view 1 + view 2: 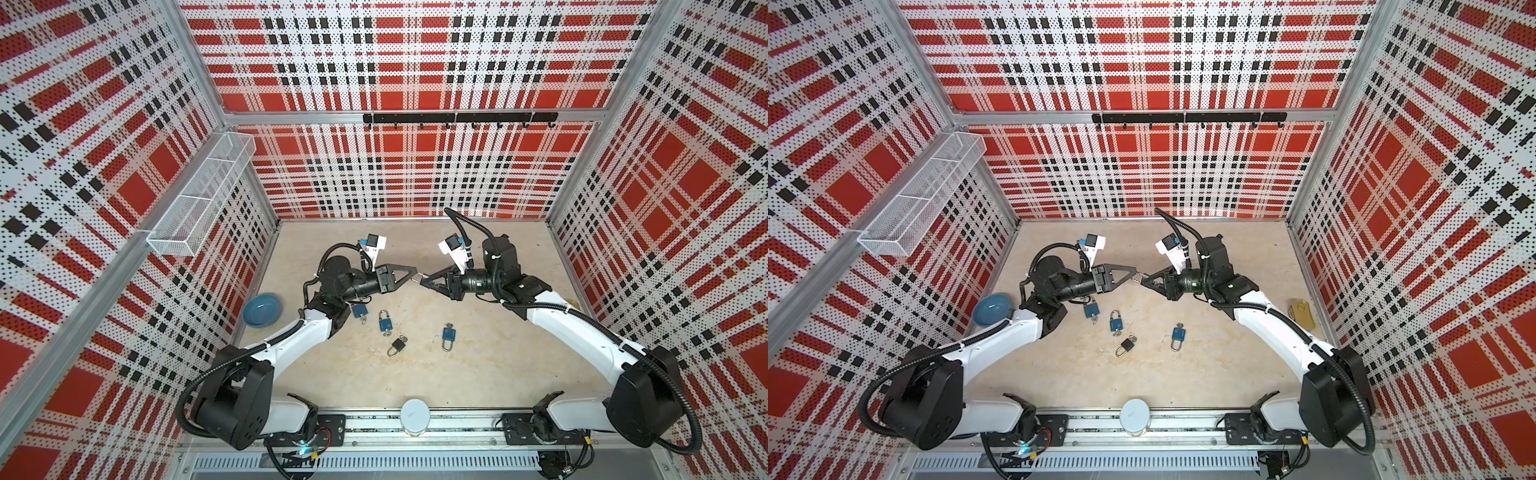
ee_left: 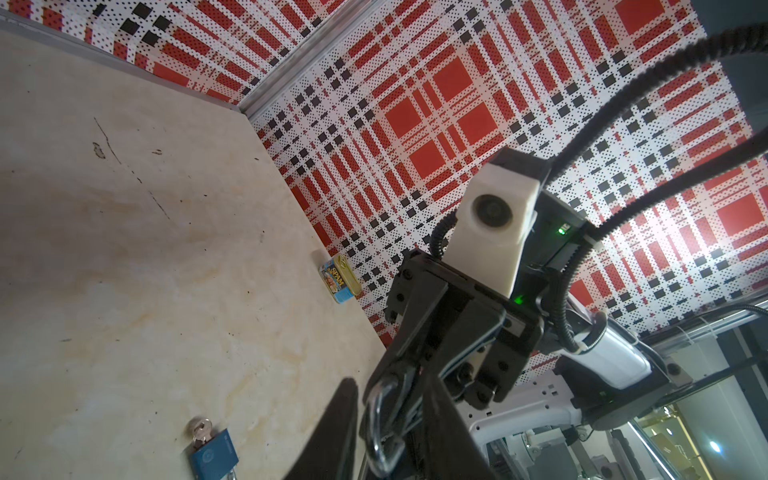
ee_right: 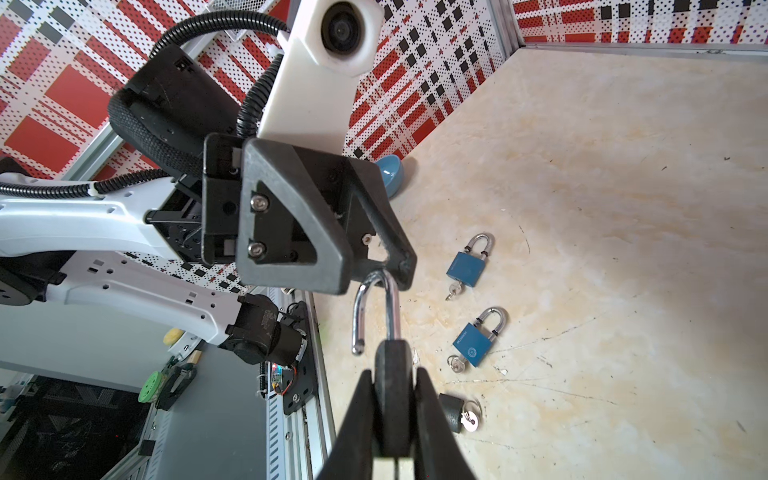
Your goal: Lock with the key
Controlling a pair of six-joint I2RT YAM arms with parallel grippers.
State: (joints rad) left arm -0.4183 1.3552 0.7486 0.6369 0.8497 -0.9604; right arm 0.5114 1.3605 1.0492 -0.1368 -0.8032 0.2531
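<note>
Right tool (image 1: 422, 282) is clenched on the black padlock (image 3: 392, 399) above mid-bench (image 1: 478, 374), shackle (image 3: 392, 316) open, left tool (image 3: 374, 278) straddling its bend (pinching or not, can't tell), so next that shackle probably needs lining up and pressing home.

In both top views my left gripper (image 1: 414, 274) points toward 3 o'clock and my right gripper (image 1: 424, 282) toward 9 o'clock, tips almost meeting, arms reaching in from 7 and 5 o'clock. My right jaws clamp the padlock (image 3: 392, 361) body; my left are closing around its shackle (image 3: 390, 307).
</note>
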